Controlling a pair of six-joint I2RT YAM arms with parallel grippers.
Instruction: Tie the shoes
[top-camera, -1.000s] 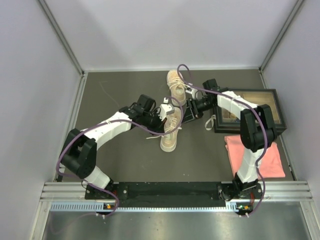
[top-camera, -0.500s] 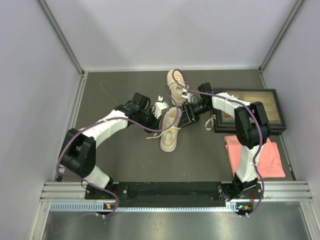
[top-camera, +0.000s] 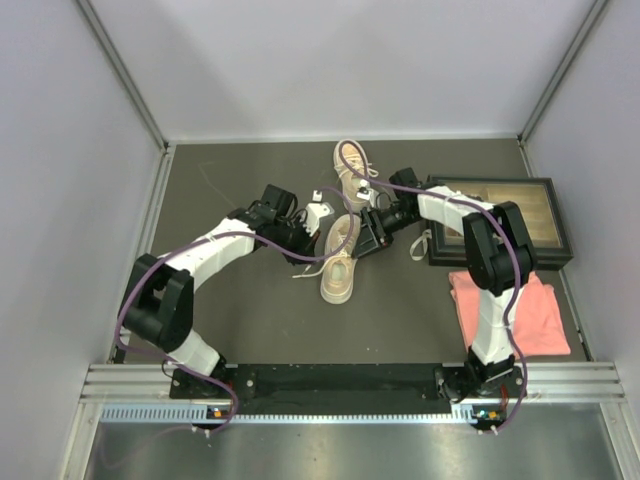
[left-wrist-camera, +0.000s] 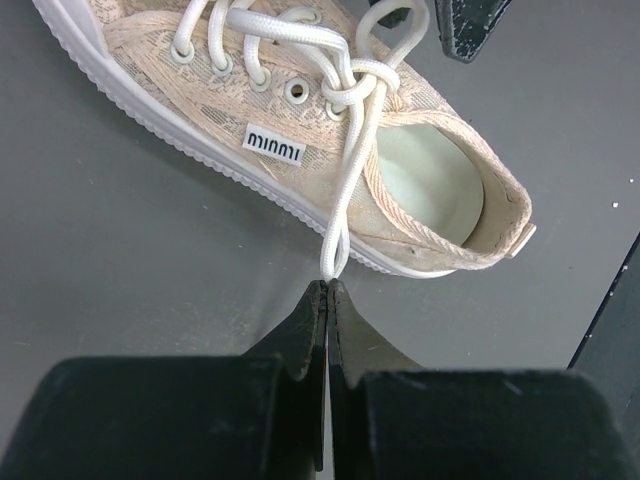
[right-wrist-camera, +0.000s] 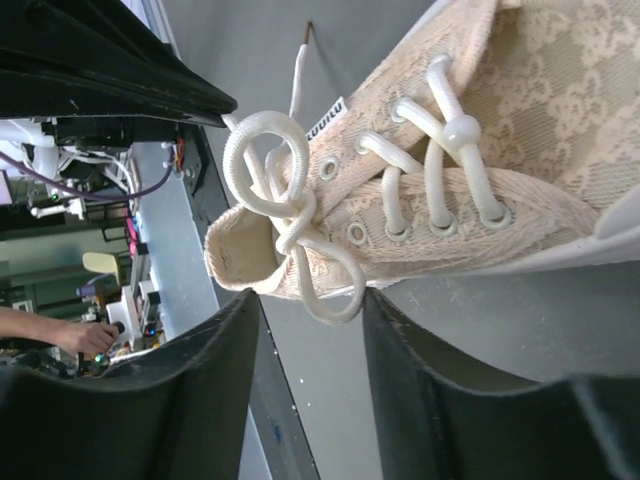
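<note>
Both lie mid-table: the near shoe (top-camera: 337, 270) just before the far shoe (top-camera: 352, 172), partly under a cable (top-camera: 347, 143). The left gripper (left-wrist-camera: 328, 288) pinches the near shoe's lace (left-wrist-camera: 345, 200), whose tip sticks out past the pressed-together fingers. The right gripper (right-wrist-camera: 312, 300) has its jaws spread about a loop (right-wrist-camera: 358, 280); the toe is cut off.

A dark grey bench (top-camera: 250, 330) stands enclosed by pale walls (top-camera: 340, 60) on three sides; an aluminium rail (top-camera: 580, 380) lines its near edge.
</note>
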